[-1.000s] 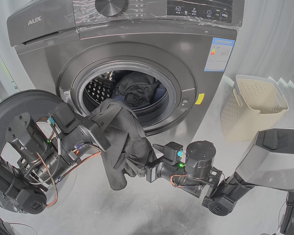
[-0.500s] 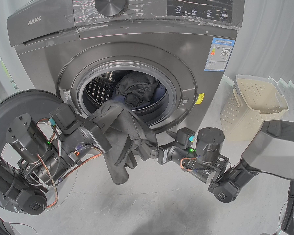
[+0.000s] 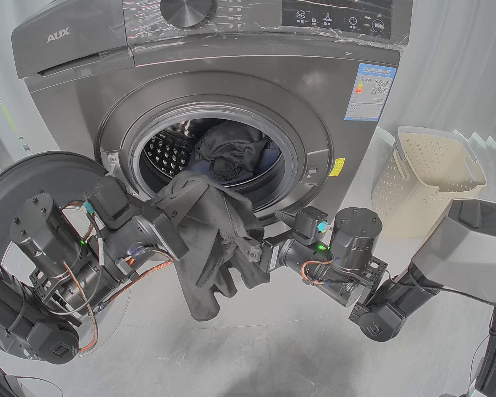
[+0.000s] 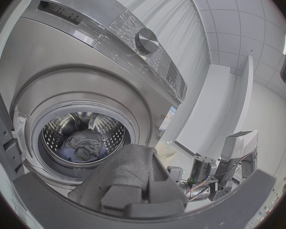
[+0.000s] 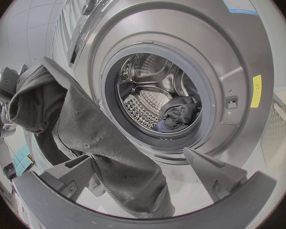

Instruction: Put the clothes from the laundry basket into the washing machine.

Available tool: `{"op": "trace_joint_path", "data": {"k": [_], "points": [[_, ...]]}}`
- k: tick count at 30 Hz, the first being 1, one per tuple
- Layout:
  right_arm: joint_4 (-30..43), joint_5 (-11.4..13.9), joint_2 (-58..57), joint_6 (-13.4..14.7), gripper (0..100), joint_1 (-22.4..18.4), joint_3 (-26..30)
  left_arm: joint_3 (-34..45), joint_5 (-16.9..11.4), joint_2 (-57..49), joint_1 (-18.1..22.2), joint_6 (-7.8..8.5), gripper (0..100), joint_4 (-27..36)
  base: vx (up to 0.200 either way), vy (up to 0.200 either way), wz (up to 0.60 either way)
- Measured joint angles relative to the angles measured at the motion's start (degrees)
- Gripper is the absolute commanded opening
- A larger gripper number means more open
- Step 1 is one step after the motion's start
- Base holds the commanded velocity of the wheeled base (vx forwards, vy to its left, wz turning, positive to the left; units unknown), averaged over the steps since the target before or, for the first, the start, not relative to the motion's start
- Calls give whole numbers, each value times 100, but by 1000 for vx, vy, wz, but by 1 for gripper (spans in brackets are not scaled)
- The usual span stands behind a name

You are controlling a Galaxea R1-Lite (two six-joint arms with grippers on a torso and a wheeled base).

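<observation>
A dark grey garment (image 3: 215,238) hangs in front of the washing machine's (image 3: 215,73) open drum (image 3: 165,155). My left gripper (image 3: 173,202) is shut on its upper edge, just below the drum's rim, and one of its fingers (image 4: 133,188) shows bare on top of the cloth. My right gripper (image 3: 252,252) is open at the garment's lower right side. The cloth (image 5: 95,134) drapes over one of its fingers (image 5: 76,172), while the other finger (image 5: 206,169) is bare. A black piece of clothing (image 3: 231,147) lies inside the drum on something dark blue.
The round door (image 3: 38,177) stands open at the left, behind my left arm. A cream laundry basket (image 3: 424,183) stands on the floor right of the machine, its visible inside showing bare walls. Grey floor lies open below the garment.
My right arm has moved towards the machine's front. The left arm has stayed in place with the garment.
</observation>
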Motion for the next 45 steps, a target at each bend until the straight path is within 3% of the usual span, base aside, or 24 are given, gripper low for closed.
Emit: {"op": "trace_joint_path", "data": {"k": [12,13,26,35,36,45], "points": [[-255,32,171,2,100,99,-386,0,-9,0,-2,-2,0,0,0,0,0],[-263,32,168,2,0,96,-404,5,-9,5,0,-2,0,-5,0,0,0],[-386,115,-55,7,0,201,-238,20,-6,116,63,-11,0,-2,0,0,0],[-486,327,-763,2,0,262,630,79,-9,179,23,28,0,-2,0,0,0],[-488,344,-847,2,0,271,711,107,-13,182,10,28,100,-2,0,0,0],[-635,395,-1545,24,0,414,1229,341,-85,207,-29,-13,100,-2,0,0,0]]}}
